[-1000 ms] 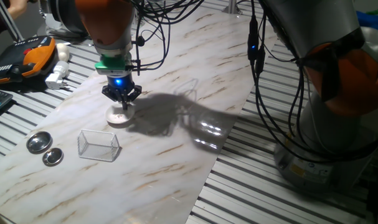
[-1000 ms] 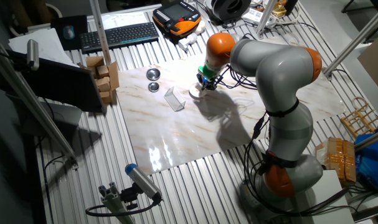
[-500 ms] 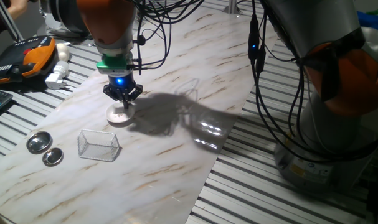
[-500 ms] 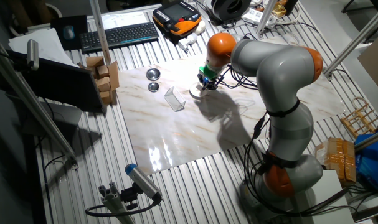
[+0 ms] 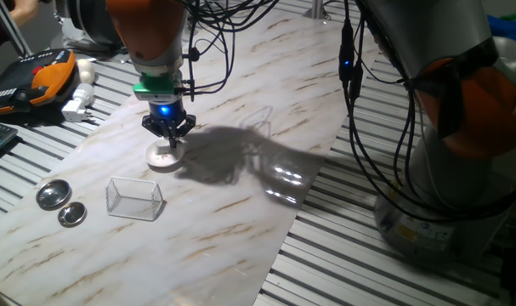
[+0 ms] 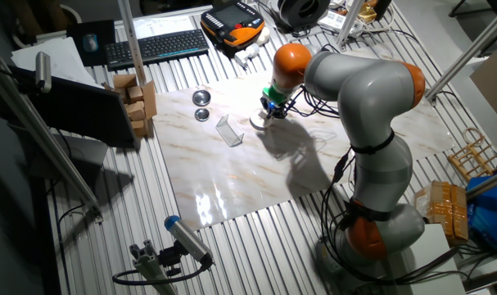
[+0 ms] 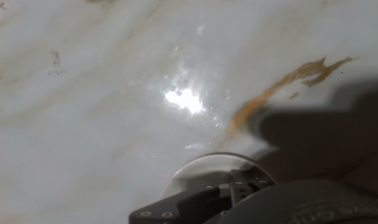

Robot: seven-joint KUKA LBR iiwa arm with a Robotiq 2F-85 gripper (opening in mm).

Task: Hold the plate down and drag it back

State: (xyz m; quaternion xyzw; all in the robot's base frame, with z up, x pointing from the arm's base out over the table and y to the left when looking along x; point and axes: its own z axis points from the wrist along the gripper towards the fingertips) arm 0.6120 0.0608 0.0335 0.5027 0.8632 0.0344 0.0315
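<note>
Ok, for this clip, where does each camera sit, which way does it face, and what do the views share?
One fixed view: raised above the marble-patterned table top, looking down at it at a slant; shows the tool over the small round white plate, plus the orange-grey arm.
The other fixed view: high up, looking down across the whole table; shows the full arm, the tool, the plate.
Hand view: on the hand, looking down along the black fingers at the plate.
Shared: both fixed views show the clear rectangular wire-framed box and two shiny round metal lids.

Open marble bench [image 5: 240,212] lies around the plate [image 5: 163,157]; a wire box [image 5: 134,198] stands near it.
</note>
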